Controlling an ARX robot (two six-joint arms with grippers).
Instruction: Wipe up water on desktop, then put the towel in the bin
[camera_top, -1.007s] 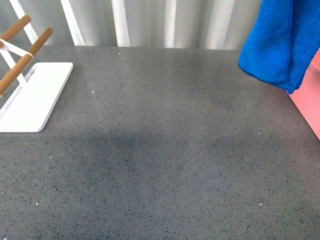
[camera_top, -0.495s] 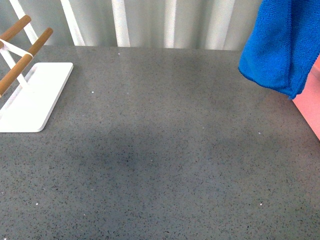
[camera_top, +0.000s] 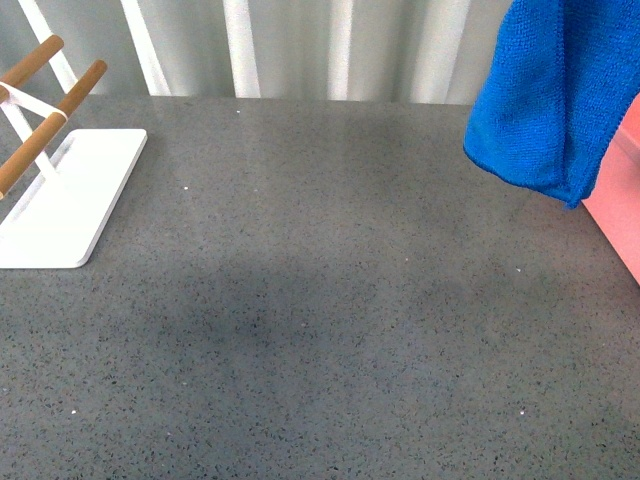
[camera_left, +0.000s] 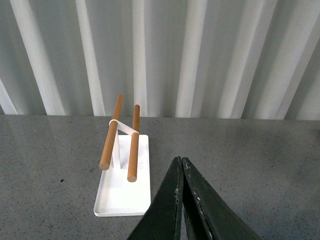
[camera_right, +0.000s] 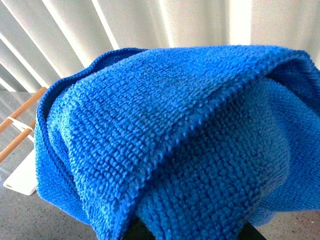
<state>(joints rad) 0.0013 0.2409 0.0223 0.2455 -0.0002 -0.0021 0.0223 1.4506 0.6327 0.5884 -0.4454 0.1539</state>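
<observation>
Carries the towel aloft at the far right of the front view, clear of the desktop and touching stone nowhere; lets it hang in loose folds, long axis near upright, lowest corner pointing down.

Fills almost the whole right wrist view with blue pile and so hides the right gripper's jaws; cannot tell whether pinched, pressed or spread; judging from a cloth hanging in mid-air on that side, probably clamped on it.

Holds the left gripper with fingers pressed together on nothing, above the desktop and facing the white rack; well apart from the towel, at the opposite side of the surface.

Shows the bin only as a salmon-pink strip at the right edge of the front view, its visible edge running obliquely along the desktop's right side; places it just right of and below the hanging corner, the two overlapping in the picture; cannot tell whether the cloth is already above the opening or short of the rim.

Reads as the right arm's job, being by far the nearer; probably calls for a short shift rightward before letting go; risks a fold catching on the rim.

Finds no plain puddle; only a faint darker patch mid-desktop, shadow or damp, unclear.
</observation>
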